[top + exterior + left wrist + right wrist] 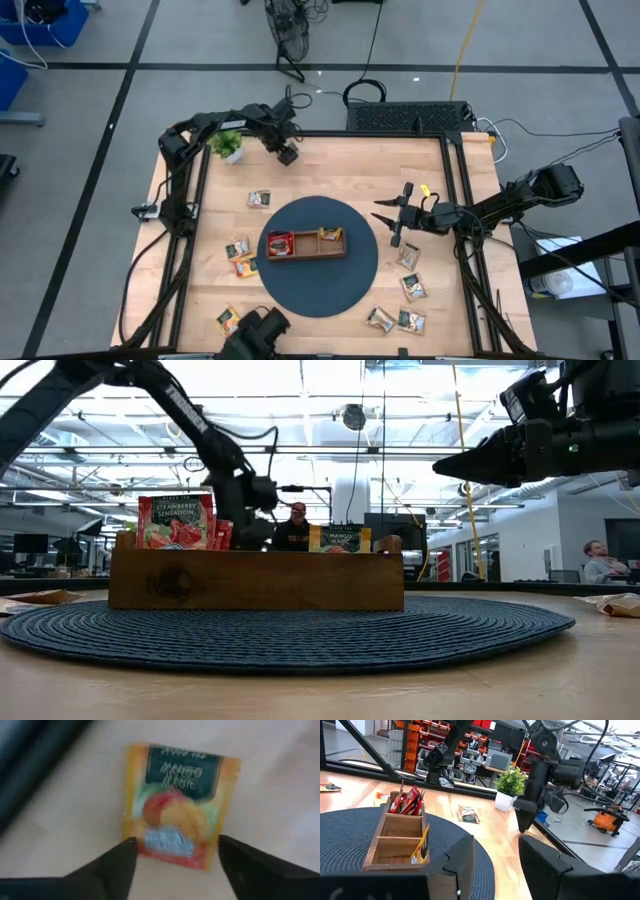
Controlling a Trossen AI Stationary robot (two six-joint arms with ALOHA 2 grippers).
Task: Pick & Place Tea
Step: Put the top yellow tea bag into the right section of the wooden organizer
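An orange mango tea sachet lies flat on the bare wood near the table's far edge. My left gripper hangs over it, pointing down and open, one finger on either side of its lower edge; in the high view the gripper hides it. My right gripper waits level and open, nothing between its fingers, at the right of the round mat. The wooden tray stands on the mat, with red sachets in its left compartment and an orange one in its right.
Loose sachets lie on the wood left of the mat, at the near left and on the right. A small potted plant stands just left of my left gripper. The dark round mat fills the middle.
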